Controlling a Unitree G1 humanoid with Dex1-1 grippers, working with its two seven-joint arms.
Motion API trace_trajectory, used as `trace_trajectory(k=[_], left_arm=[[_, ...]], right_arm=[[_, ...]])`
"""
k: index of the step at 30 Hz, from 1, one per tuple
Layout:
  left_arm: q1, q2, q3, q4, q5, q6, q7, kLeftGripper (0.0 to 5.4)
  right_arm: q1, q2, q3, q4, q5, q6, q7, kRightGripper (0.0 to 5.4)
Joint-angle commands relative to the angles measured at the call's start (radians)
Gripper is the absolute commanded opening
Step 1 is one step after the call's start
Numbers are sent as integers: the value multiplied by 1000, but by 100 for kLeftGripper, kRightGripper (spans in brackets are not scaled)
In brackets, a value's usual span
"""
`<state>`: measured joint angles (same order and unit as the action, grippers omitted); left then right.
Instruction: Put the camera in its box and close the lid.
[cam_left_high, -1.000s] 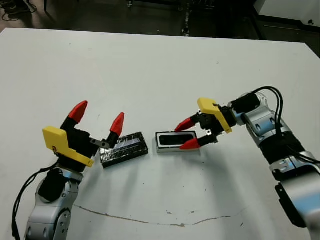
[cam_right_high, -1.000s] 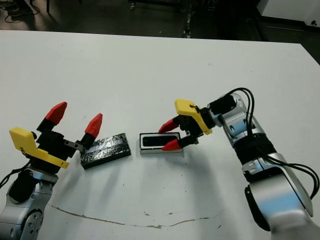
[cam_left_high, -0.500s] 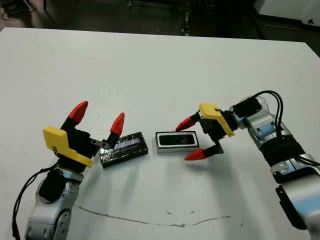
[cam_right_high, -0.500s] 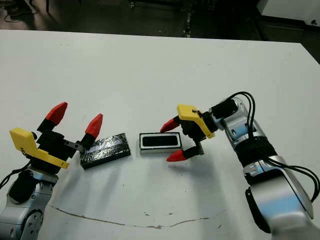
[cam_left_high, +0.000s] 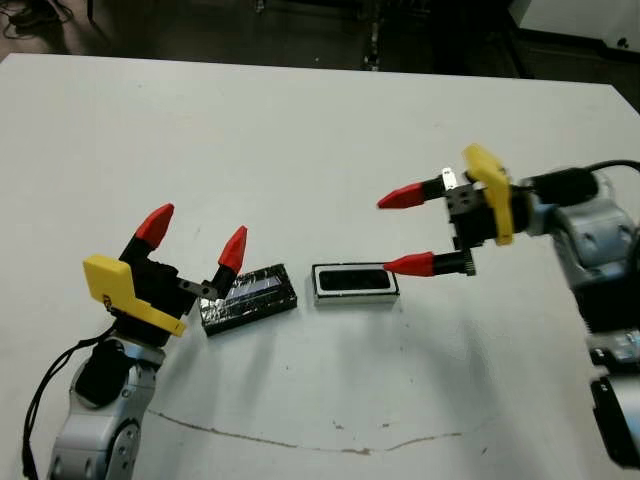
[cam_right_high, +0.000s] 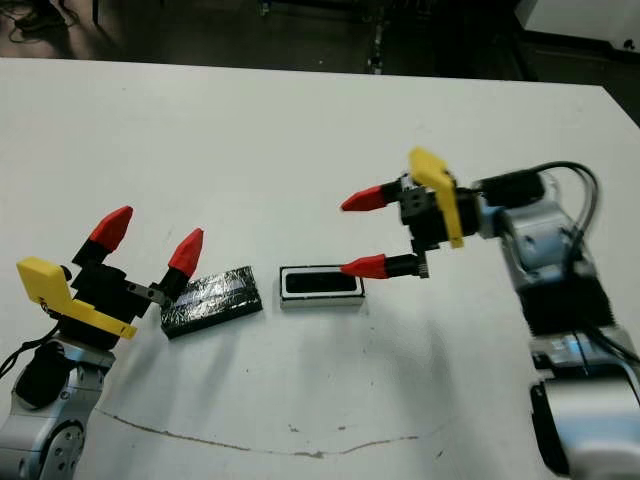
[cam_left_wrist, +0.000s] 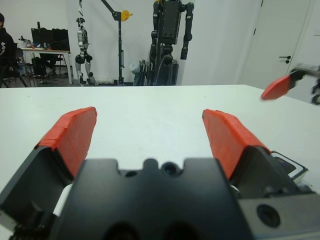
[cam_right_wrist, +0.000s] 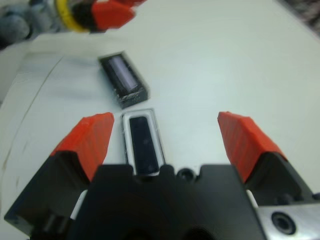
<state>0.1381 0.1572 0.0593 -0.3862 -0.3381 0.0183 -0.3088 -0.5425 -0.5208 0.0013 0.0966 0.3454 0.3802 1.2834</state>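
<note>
The camera (cam_left_high: 355, 279) is seen lying flat inside the box (cam_left_high: 320, 294), filling the white hollow; a thin white margin is visible around it. The box is set on the white table (cam_left_high: 300, 150), near the middle and toward the near side. The lid (cam_left_high: 248, 298) is laid on the table just left of the box, apart from it by a narrow gap and turned at a slight angle; its pale stripe is shown facing up. The box is not covered.

The right gripper (cam_left_high: 407, 231) is held above the table to the right of the box, its two red-tipped fingers spread wide and nothing held between them. The nearer fingertip is seen over the right end of the box, clear of it.

The left gripper (cam_left_high: 194, 233) is positioned at the left end of the lid, fingers parted and empty, the right finger well above the level of the lid, not touching it.
</note>
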Motion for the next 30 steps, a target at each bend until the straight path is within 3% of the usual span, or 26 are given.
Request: trace_trajectory(k=[1, 4, 10, 14, 21, 24, 30], left_arm=[[-2, 22, 11, -2, 5, -4, -16, 540], [-7, 44, 20, -3, 12, -3, -29, 540], [-34, 128, 45, -4, 5, 8, -94, 540], [-74, 230, 75, -8, -34, 73, -174, 540], [-220, 475, 108, 14, -165, 331, -375, 540], [-310, 569, 91, 41, -194, 434, -458, 540], [-460, 627, 21, 128, -239, 590, -579, 540]], right_arm=[[172, 20, -114, -195, 56, 111, -215, 535], [364, 99, -196, -401, 61, 151, -455, 504], [641, 262, -228, -600, 48, 69, -730, 406], [735, 328, -208, -625, 32, -22, -807, 338], [798, 379, -168, -617, 7, -125, -884, 218], [808, 398, -156, -614, 8, -140, -916, 166], [817, 434, -140, -599, 5, -193, -959, 66]])
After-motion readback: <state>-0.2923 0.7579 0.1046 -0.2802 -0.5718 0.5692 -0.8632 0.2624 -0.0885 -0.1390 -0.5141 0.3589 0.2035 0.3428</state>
